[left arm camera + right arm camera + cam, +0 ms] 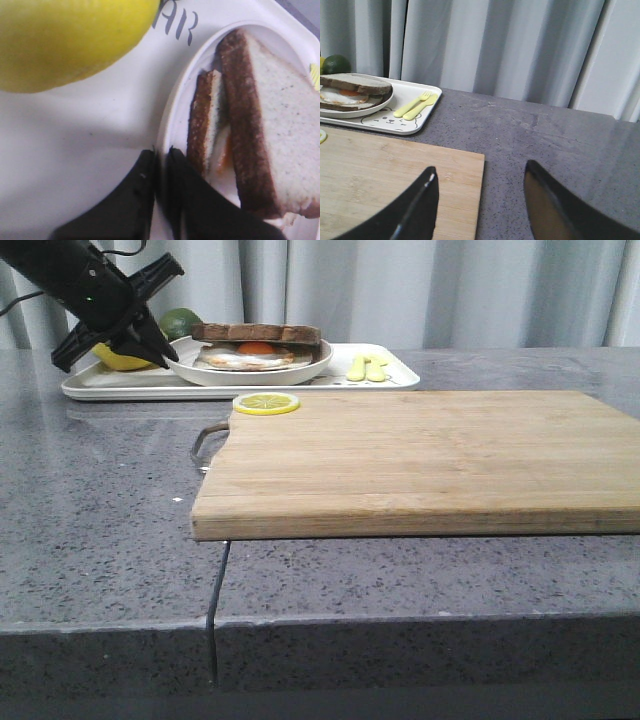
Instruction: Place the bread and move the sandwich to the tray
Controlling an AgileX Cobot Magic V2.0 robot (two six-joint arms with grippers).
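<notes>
The sandwich point(256, 348), two brown-crusted slices with a fried egg between, lies in a round white dish point(310, 368) on the white tray point(400, 378) at the back left. The bread point(256, 332) is its top slice. My left gripper point(165, 348) is shut on the dish's left rim; in the left wrist view its fingertips point(149, 161) pinch the rim point(172, 115) beside the sandwich point(280, 125). My right gripper point(480, 175) is open and empty above the right end of the cutting board; it is out of the front view.
A wooden cutting board point(420, 455) fills the table's middle, a lemon slice point(266, 402) at its far left corner. On the tray are a lemon point(120, 360), a lime point(182, 320) and yellow cutlery point(368, 367). Grey curtains hang behind.
</notes>
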